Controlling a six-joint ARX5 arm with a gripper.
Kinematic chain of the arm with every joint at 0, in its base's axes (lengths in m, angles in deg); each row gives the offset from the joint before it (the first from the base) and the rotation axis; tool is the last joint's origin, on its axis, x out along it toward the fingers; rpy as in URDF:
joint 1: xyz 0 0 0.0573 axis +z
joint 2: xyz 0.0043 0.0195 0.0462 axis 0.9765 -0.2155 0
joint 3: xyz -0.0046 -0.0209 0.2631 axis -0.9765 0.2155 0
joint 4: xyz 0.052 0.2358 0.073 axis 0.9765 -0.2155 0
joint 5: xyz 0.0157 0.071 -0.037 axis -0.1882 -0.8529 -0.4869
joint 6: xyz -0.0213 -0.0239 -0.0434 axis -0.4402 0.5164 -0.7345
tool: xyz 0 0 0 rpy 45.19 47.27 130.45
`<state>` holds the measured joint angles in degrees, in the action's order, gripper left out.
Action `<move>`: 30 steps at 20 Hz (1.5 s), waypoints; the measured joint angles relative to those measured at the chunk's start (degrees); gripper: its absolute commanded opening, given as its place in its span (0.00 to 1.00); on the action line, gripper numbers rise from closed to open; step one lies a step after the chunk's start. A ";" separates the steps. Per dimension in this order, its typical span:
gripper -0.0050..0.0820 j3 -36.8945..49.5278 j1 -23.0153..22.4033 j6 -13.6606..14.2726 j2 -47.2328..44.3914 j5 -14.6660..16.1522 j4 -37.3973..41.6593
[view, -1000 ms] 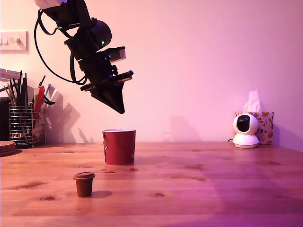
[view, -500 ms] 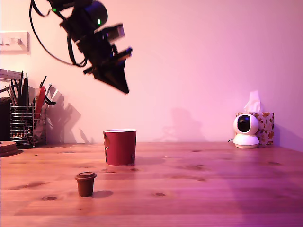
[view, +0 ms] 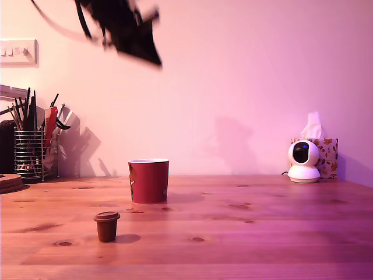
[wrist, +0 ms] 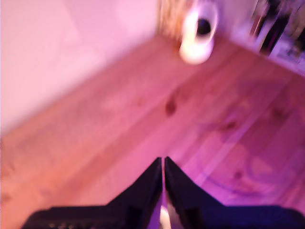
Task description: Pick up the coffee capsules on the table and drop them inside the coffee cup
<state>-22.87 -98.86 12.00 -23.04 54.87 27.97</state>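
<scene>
So the gripper [view: 156, 60] is sitting way up above the cup [view: 149, 180] now, jaws pinched together with nothing between them as far as the wrist view shows. A second ago it was hanging much closer over the cup, so it's been climbing away. The brown capsule [view: 106, 226] is standing upright on the table [view: 262, 233] in front of the cup, so I'm guessing that's next.

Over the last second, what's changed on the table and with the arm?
The gripper has risen from just above the red cup to the top of the exterior view, jaws together, with nothing seen held. The cup, the brown capsule in front of it and the white camera have stayed put.
</scene>
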 measured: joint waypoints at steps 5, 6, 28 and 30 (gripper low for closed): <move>0.04 1.97 0.00 0.57 1.14 2.51 0.55; 0.04 3.96 0.00 0.66 1.57 2.51 1.97; 0.04 58.10 2.08 -1.92 35.58 2.93 30.32; 0.04 61.61 2.19 -2.29 38.25 2.95 32.85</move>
<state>38.74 -96.67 9.71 15.21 57.82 60.83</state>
